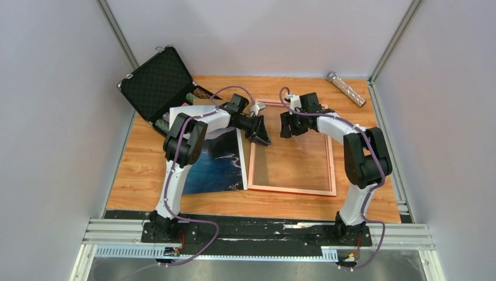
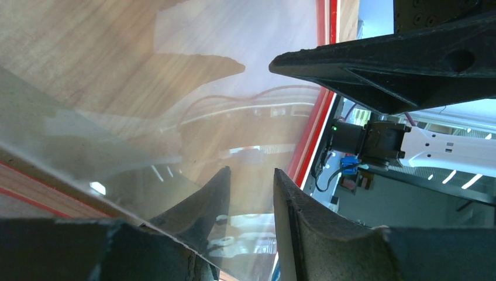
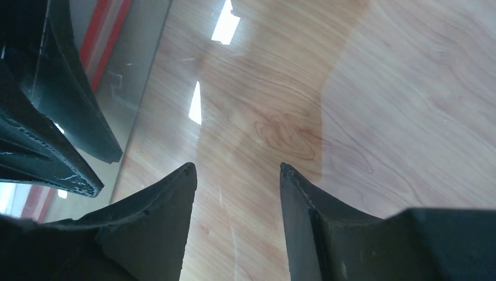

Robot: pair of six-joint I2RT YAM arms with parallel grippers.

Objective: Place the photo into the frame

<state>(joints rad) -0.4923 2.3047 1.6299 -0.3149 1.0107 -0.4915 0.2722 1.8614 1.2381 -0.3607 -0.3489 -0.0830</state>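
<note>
On table [image 1: 146, 170], copper-pink frame [image 1: 292, 190] lies flat; L gripper [image 1: 262, 140], R gripper [image 1: 286, 131] both parted.

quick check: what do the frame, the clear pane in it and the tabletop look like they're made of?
The frame: thin rim, satin copper-pink face, red on the other; painted metal or plastic, unclear. The pane: clear and glossy, wood shows through it and lights reflect; glass or acrylic. The table: even wood grain, smooth surface; likely laminate.

Photo [image 1: 217, 167] half under left arm [image 1: 186, 140]
</note>
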